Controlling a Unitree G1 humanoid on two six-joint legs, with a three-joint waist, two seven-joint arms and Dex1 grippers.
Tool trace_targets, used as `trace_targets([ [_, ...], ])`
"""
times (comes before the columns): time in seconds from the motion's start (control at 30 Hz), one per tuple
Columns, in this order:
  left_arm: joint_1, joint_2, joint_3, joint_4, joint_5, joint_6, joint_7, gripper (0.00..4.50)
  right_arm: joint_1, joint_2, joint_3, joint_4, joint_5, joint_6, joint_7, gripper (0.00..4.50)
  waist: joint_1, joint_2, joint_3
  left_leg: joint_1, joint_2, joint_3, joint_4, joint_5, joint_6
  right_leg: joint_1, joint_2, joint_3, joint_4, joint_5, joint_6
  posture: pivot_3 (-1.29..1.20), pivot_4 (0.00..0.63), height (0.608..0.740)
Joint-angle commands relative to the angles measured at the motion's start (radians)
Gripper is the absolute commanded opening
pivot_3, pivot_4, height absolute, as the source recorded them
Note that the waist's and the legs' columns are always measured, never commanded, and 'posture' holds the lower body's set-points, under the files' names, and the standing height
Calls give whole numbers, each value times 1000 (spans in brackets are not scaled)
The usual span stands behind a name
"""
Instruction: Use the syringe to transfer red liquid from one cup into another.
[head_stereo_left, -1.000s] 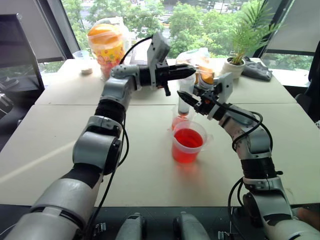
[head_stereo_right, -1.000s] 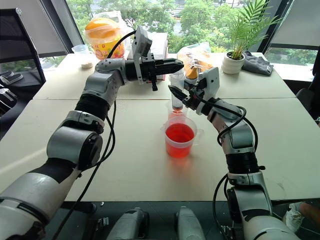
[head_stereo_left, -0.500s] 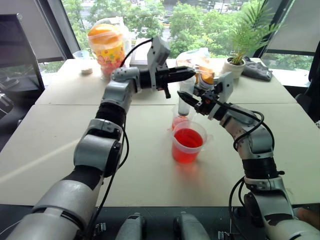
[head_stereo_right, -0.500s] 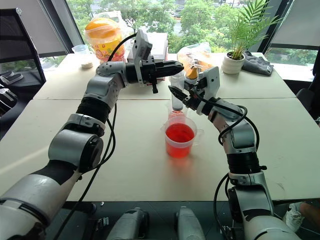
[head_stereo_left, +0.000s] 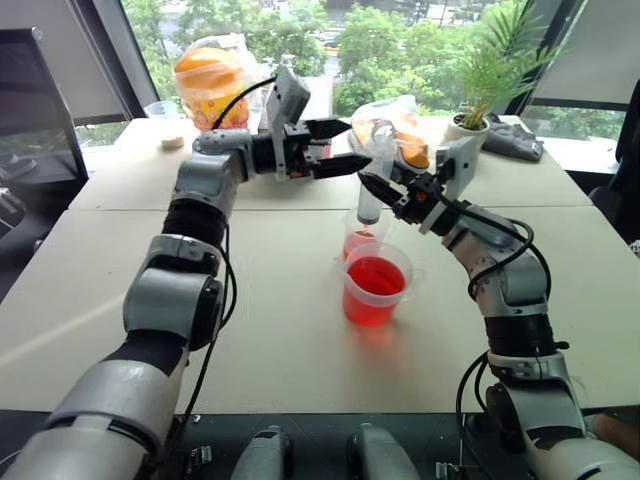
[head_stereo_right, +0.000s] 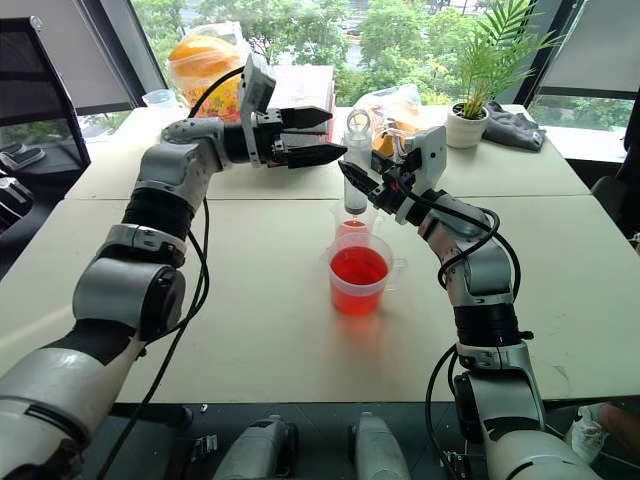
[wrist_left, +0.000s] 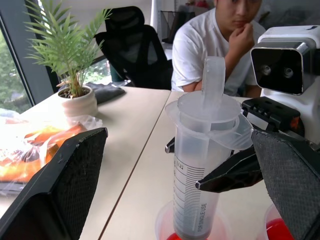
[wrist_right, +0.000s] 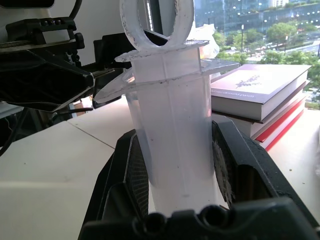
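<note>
While the right gripper (head_stereo_right: 362, 184) is clamping the syringe (head_stereo_right: 355, 172) upright by its barrel, tip down inside the smaller cup (head_stereo_right: 350, 222), the left gripper (head_stereo_right: 320, 136) is hovering just beside the plunger ring with its jaws spread wide, holding nothing. Plunger is sitting nearly fully down and the barrel is looking empty, so this discharge seems finished. Handled cup (head_stereo_right: 360, 273), just in front of the syringe on the counter (head_stereo_right: 250, 300), is showing plenty of red liquid (head_stereo_right: 359, 266); more draw cycles likely remaining.
</note>
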Motion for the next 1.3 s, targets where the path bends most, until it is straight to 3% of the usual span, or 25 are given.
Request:
trace_targets([
  [0.03,45,55,-22,-125,-11,52,-55,4443,-18,-1,-25,-38,19,-22,4,1419,0,0,0,0,0,0,0,0,0,0,0,0,0,0,0,0,150,740],
  [0.23,264,164,-131,-376,9,89,-169,4443,-40,-11,-39,-34,26,-15,-2,1419,3,0,0,0,0,0,0,0,0,0,-1,0,0,0,0,0,150,740],
  [0.47,313,199,-125,-492,-33,165,-153,4443,-118,-43,-97,-96,84,97,-52,1419,8,0,0,0,0,0,0,0,0,0,-2,0,0,0,0,0,150,740],
  [0.57,322,202,-123,-518,-49,179,-144,4443,-181,-81,-137,-153,140,271,-133,1419,8,0,0,0,0,0,0,0,0,0,-2,0,0,0,0,0,150,740],
  [0.67,332,203,-119,-545,-74,197,-144,4443,-303,-126,-229,-165,229,567,-288,1419,6,1,0,0,0,-1,0,0,0,0,-2,0,0,0,0,0,150,740],
  [0.9,345,189,-131,-547,-89,172,-135,4443,-599,-309,-220,152,157,1063,-408,1419,9,1,0,-1,0,0,-3,0,0,-1,-3,0,-2,0,-1,0,150,740],
  [1.1,356,164,-127,-556,-97,160,-101,4443,-607,-486,167,414,62,1137,-193,1419,8,2,1,-2,0,2,-3,-1,1,-1,-3,1,-5,0,-1,0,150,740],
  [1.3,383,179,-119,-610,-113,173,-86,4443,-537,-527,475,527,-8,1120,14,1419,3,2,1,-5,0,3,-3,-1,2,-5,-2,2,-4,0,-1,0,150,740],
])
